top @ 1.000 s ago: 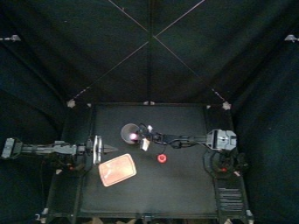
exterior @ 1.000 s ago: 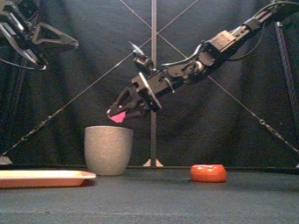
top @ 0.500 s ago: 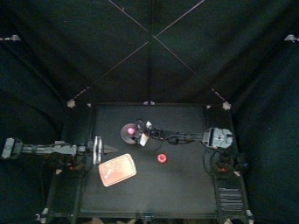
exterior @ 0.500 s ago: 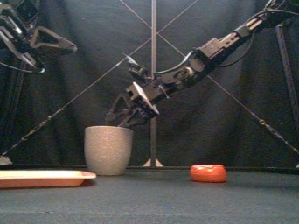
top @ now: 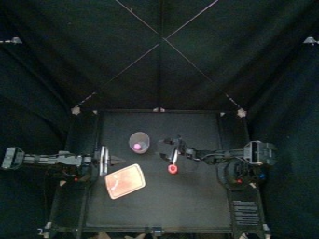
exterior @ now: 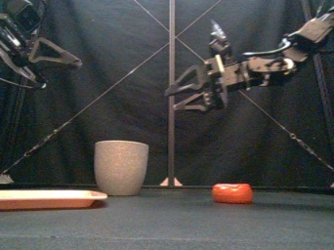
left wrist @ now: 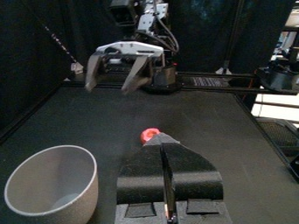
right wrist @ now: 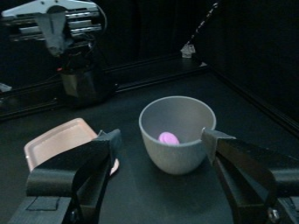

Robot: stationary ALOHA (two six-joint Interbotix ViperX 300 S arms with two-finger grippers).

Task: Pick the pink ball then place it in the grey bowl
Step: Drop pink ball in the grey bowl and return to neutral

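Found pink ball lying at the bottom of grey bowl: seen through the open mouth in the right wrist view, and as a pink spot inside the rim from above. Logged bowl upright on the table, left of middle and toward the back. Noted right gripper high over the table, off to the right of the bowl and well clear of its rim, jaws spread wide and empty. From above, placed it right of the bowl and behind a small red toy. Put that toy on the table surface, right of the bowl and nearer the front, touching nothing. Marked pink tray flat at front left, apart from the bowl. Recorded left gripper at the table's left side, held up off the surface, jaws pressed together on nothing, aimed across the table toward the red toy, with the bowl close beside it.
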